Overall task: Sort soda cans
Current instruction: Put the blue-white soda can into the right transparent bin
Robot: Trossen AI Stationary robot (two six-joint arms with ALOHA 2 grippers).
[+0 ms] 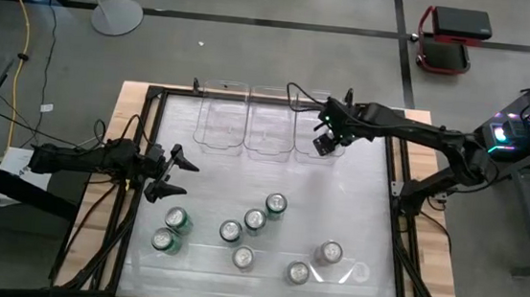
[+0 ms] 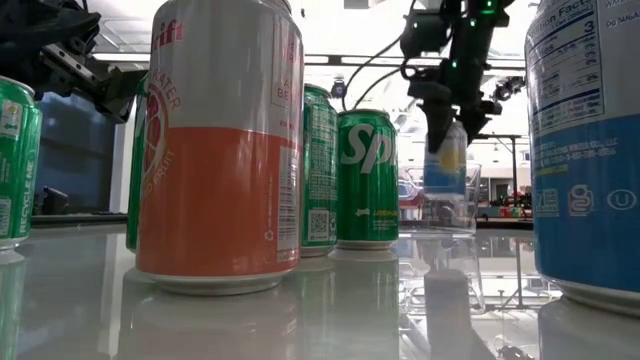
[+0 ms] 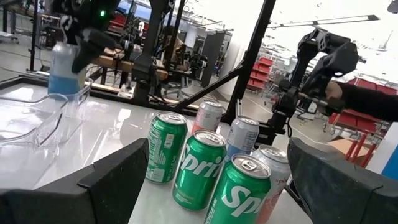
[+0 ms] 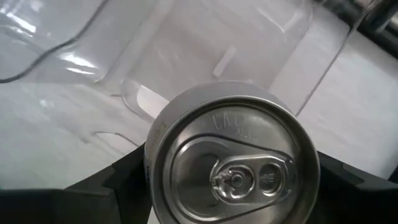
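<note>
My right gripper (image 1: 327, 138) is shut on a blue-and-silver soda can (image 2: 450, 152) over the rightmost clear bin (image 1: 303, 152) at the table's far side. The can's lower part is inside the bin walls (image 2: 472, 200). Several more cans stand upright on the near half of the table, among them green ones (image 1: 177, 220) (image 1: 275, 204) and silver-sided ones (image 1: 330, 254) (image 1: 243, 257). My left gripper (image 1: 176, 172) is open, hovering near the left edge just beyond the green cans. In its wrist view the can cluster (image 3: 199, 162) lies ahead. My right gripper holds the soda can by its upper side wall (image 4: 155, 155), pinched between the two fingers (image 4: 118, 183), which come from above, pointing down. The can hangs upright below the fingers, its silver top (image 4: 233, 168) facing the wrist camera and its bottom above the bin floor.
Three clear bins (image 1: 269, 122) sit side by side along the far edge. A black frame (image 1: 151, 129) borders the glossy white tabletop (image 1: 356, 205). An orange-and-white can (image 2: 220, 150) and a blue-labelled can (image 2: 590, 150) stand close to the low camera.
</note>
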